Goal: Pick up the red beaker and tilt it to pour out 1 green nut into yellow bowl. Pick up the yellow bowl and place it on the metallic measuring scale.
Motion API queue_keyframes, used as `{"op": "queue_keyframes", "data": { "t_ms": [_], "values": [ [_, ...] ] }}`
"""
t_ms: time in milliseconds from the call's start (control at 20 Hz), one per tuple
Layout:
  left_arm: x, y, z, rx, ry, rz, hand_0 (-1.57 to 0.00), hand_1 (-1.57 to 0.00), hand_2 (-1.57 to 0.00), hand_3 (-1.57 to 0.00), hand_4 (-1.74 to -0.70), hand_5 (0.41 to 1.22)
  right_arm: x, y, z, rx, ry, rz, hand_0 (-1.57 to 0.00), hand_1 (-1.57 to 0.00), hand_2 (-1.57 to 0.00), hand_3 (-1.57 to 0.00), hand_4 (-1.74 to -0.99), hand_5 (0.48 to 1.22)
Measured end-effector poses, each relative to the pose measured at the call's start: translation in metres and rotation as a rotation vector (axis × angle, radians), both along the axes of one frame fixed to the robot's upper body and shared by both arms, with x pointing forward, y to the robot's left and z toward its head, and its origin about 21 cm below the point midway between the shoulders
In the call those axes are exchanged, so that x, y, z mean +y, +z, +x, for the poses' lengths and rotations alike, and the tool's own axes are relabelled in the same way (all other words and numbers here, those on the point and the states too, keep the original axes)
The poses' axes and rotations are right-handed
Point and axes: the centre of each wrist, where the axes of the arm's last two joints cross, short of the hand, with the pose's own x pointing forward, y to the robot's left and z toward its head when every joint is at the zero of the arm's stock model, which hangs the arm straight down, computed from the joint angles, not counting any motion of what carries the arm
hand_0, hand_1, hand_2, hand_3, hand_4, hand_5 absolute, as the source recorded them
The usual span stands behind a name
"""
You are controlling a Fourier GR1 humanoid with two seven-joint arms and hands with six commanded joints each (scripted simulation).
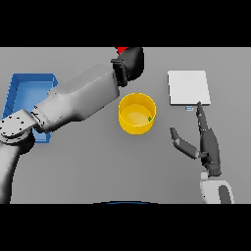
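Now one nut [149, 118] lies in the bowl [128, 123]; set down the beaker [122, 50] your left hand [133, 62] clasps; right hand [208, 142], fingers straight, waits beside the scale [188, 87].

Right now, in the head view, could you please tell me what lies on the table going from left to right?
Blue tray → yellow bowl holding a green nut → white scale, with the right robot hand open just below it. The left robot hand and red beaker sit behind the bowl.

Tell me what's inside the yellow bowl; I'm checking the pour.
One small green nut lies inside the yellow bowl, near its right wall. Nothing else shows inside; none of its floor is covered.
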Motion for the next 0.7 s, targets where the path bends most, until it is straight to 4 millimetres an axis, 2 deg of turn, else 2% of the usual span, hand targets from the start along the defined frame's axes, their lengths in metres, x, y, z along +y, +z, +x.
{"op": "queue_keyframes", "data": {
  "t_ms": [50,150,300,400,550,600,700],
  "values": [
    [0.002,0.014,0.006,-0.033,0.008,-0.03,-1.57,-1.57,-1.4,-1.51,-1.68,1.221,0.0,0.0,-0.001,-0.015,0.007,-0.004,0.0,0.0,0.0,0.0,-1.201,0.592],
    [0.007,0.047,0.016,-0.088,0.033,-0.091,-1.57,-1.57,-1.46,-1.04,-1.7,1.221,0.001,0.004,0.004,-0.009,0.0,-0.007,0.0,0.0,0.0,0.0,-1.186,0.596],
    [0.024,0.102,0.031,-0.135,0.102,-0.214,-1.57,-1.57,-1.51,-1.3,-1.71,1.221,0.003,0.002,0.004,-0.014,0.01,0.03,0.0,0.0,0.0,0.0,-1.182,0.593],
    [0.036,0.127,0.038,-0.149,0.201,-0.338,-1.57,-1.57,-1.53,-1.4,-1.72,1.221,-0.002,0.002,0.005,-0.003,0.02,0.062,0.0,0.0,0.0,0.0,-1.193,0.597],
    [0.087,0.146,0.055,-0.123,0.405,-0.648,-1.57,-1.57,-1.55,-1.36,-1.73,1.221,0.0,0.002,0.008,-0.003,0.031,0.066,0.0,0.0,0.0,0.0,-1.209,0.593],
    [0.11,0.147,0.061,-0.127,0.498,-0.757,-1.57,-1.57,-1.56,-1.36,-1.73,1.221,0.001,0.0,0.008,-0.002,0.035,0.063,0.0,0.0,0.0,0.0,-1.222,0.592],
    [0.144,0.143,0.067,-0.094,0.59,-0.977,-1.57,-1.57,-1.56,-1.38,-1.73,1.221,-0.002,-0.002,0.009,-0.002,0.042,0.07,0.0,0.0,0.0,0.0,-1.222,0.59]
  ]
}}
